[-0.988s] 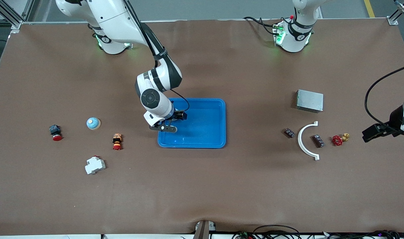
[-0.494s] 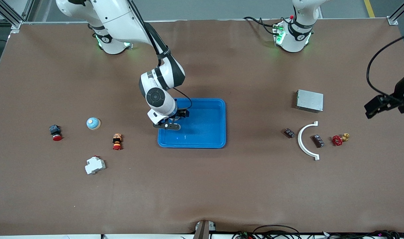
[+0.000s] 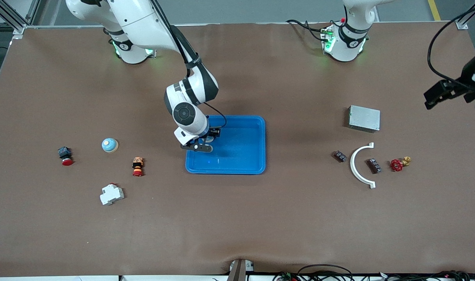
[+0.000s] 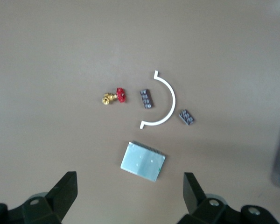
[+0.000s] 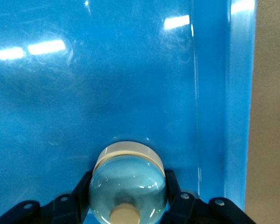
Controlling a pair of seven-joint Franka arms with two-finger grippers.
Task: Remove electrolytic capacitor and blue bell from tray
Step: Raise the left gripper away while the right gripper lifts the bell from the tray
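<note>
A shiny pale-blue dome bell (image 5: 128, 179) with a cream button sits low over the floor of the blue tray (image 3: 243, 156), near the wall at the right arm's end. My right gripper (image 5: 129, 191) is shut on the bell, one finger on each side. In the front view this gripper (image 3: 204, 143) hides most of the bell. A second blue dome bell (image 3: 109, 144) stands on the table toward the right arm's end. My left gripper (image 4: 129, 196) hangs open and empty, high over the table's left-arm end (image 3: 436, 95). I cannot tell which thing is the capacitor.
Under the left gripper lie a silver box (image 3: 364, 118), a white arc (image 3: 358, 166), two small dark blocks (image 3: 340, 156), and a red and brass valve (image 3: 399, 163). Toward the right arm's end lie a red push button (image 3: 65, 155), an orange part (image 3: 137, 166) and a white breaker (image 3: 111, 194).
The right gripper moved from the tray's edge a little farther in over the tray floor. The left gripper rose and moved toward the robots' bases.
</note>
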